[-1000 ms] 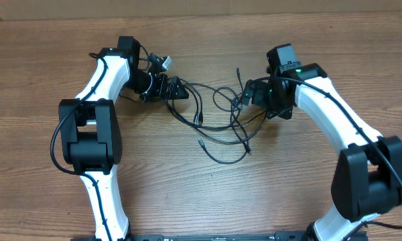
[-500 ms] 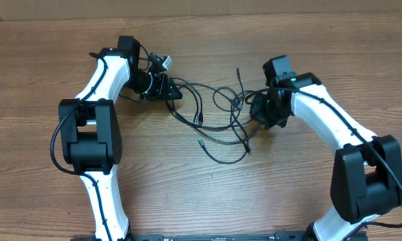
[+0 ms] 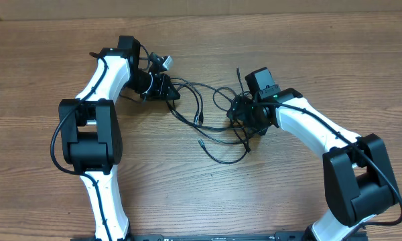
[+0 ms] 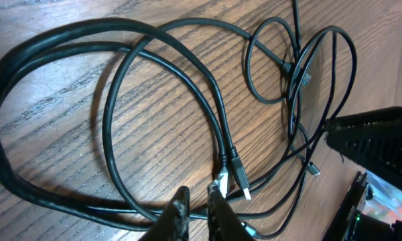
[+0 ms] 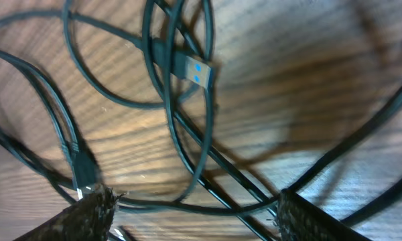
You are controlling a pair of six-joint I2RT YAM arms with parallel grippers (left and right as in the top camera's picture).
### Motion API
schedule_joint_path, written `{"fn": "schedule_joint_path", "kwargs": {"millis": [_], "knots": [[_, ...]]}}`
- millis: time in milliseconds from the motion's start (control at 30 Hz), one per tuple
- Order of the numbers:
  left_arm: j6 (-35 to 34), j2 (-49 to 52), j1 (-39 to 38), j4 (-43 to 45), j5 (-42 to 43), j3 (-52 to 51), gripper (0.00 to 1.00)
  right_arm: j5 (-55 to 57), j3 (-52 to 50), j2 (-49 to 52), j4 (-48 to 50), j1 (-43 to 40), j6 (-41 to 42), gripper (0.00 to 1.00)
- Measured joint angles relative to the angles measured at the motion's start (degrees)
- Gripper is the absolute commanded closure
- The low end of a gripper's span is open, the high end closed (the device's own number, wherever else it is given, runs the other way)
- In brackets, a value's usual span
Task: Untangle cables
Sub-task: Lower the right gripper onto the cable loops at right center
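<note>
Swung leftward since a second ago, right gripper (image 3: 243, 112) hangs spread wide over the cables (image 5: 187, 65) mid-table. Left gripper (image 4: 199, 213) is closed above their left end (jaws nearly touching). I see bare table (image 3: 288, 194) toward the near edge.

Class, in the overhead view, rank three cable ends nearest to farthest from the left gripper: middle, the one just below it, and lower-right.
1. Middle cable end, right of the left gripper.
2. Lower cable end, just beneath it.
3. Lower-right cable end, farthest right of the three.
</note>
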Motion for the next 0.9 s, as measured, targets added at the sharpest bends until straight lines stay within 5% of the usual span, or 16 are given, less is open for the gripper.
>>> {"fn": "schedule_joint_path", "kwargs": {"millis": [367, 900], "knots": [[-0.02, 0.0, 0.0, 0.02, 0.0, 0.0, 0.74, 0.02, 3.21, 0.0, -8.04, -8.5, -4.48, 0.17], [-0.02, 0.0, 0.0, 0.02, 0.0, 0.0, 0.74, 5.01, 3.21, 0.0, -12.02, -10.93, -5.35, 0.14]]}}
